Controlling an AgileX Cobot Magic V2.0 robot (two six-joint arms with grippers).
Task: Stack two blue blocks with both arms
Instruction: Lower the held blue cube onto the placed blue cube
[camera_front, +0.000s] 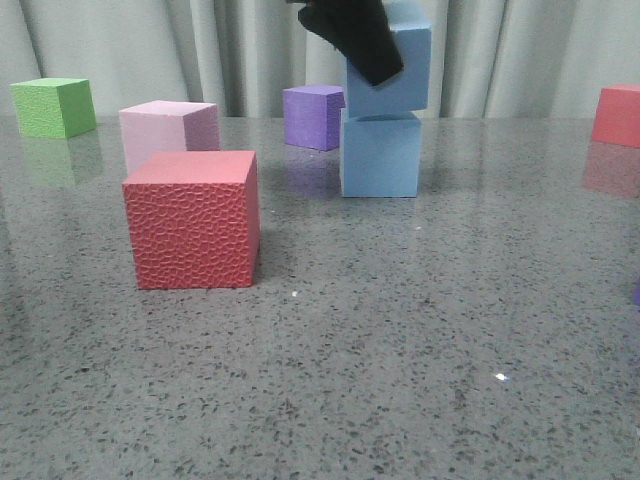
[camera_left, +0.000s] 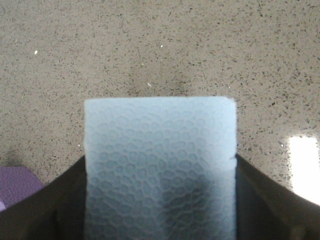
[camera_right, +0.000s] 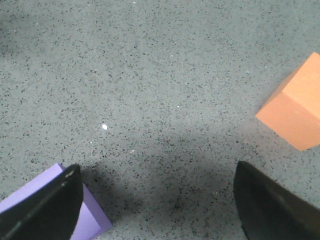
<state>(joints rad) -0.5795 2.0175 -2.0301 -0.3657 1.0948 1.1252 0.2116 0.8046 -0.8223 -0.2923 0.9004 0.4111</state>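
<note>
Left hand (camera_front: 362, 40) is clamped on the upper blue block (camera_front: 392, 70), fingers pressed on two opposite faces. In the left wrist view the block (camera_left: 160, 170) fills the gap between them. It sits directly over the lower blue block (camera_front: 380, 155), which rests on the tabletop (camera_front: 400, 350) toward the back, right of the purple cube (camera_front: 314, 116).

Key relation: upper block is tilted, not flush. Its bottom edge meets or nearly meets the lower block's top; can't tell whether it's fully seated. Roughly aligned horizontally, with a slight offset toward the robot's right. Left hand comes in from above, angled.

Right hand (camera_right: 155, 205) is spread apart and empty, hovering over bare tabletop. A purple cube (camera_right: 50, 210) is beside one finger, an orange cube (camera_right: 295, 105) well off. It doesn't show in the front view.

My read: level the upper block before letting go, or it may tip or slide.

Red textured cube (camera_front: 192, 220), pink cube (camera_front: 168, 132) and green cube (camera_front: 54, 106) are well clear.
</note>
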